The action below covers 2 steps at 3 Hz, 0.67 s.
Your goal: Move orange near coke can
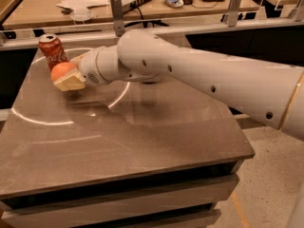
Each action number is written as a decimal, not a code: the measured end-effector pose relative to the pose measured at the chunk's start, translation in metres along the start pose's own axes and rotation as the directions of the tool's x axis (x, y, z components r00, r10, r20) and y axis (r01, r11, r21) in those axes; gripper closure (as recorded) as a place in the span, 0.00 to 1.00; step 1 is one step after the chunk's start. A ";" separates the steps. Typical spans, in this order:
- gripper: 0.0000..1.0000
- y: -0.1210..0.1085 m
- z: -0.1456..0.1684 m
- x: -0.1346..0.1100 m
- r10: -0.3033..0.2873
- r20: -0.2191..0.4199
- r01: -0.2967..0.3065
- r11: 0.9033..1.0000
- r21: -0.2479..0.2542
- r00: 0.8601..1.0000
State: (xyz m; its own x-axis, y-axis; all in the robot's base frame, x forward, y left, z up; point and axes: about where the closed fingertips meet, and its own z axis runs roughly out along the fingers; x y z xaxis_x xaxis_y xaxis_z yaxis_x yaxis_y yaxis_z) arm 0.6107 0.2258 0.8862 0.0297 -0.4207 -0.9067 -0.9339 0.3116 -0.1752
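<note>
Cream claw (69, 73) around orange (61, 70); red can (51, 52)

hand (67, 73): at the far left of the surface (142, 137), just beside the coke can (51, 51); opening around the orange (61, 70); upper finger largely covered by the fruit.
orange: lower right part masked by the tan finger pad (71, 82); contact with the surface cannot be told.
coke can: lower right edge hidden behind the orange; lettering too blurred to be read.
arm (213, 80): cut off by the right edge.
surface: front-left corner cut off by the left edge.
desk clutter (80, 2): blurred, partly cut off by the top edge.
</note>
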 end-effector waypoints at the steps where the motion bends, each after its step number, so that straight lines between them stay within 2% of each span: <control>1: 0.35 -0.014 0.014 -0.004 -0.020 -0.001 0.020 1.000 -0.003 1.000; 2: 0.12 -0.023 0.024 0.000 -0.030 -0.018 0.029 0.999 -0.020 0.999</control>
State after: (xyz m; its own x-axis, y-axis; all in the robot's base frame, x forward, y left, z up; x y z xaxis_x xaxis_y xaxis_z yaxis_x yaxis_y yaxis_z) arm 0.6409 0.2392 0.8812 0.0511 -0.4448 -0.8942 -0.9397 0.2817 -0.1938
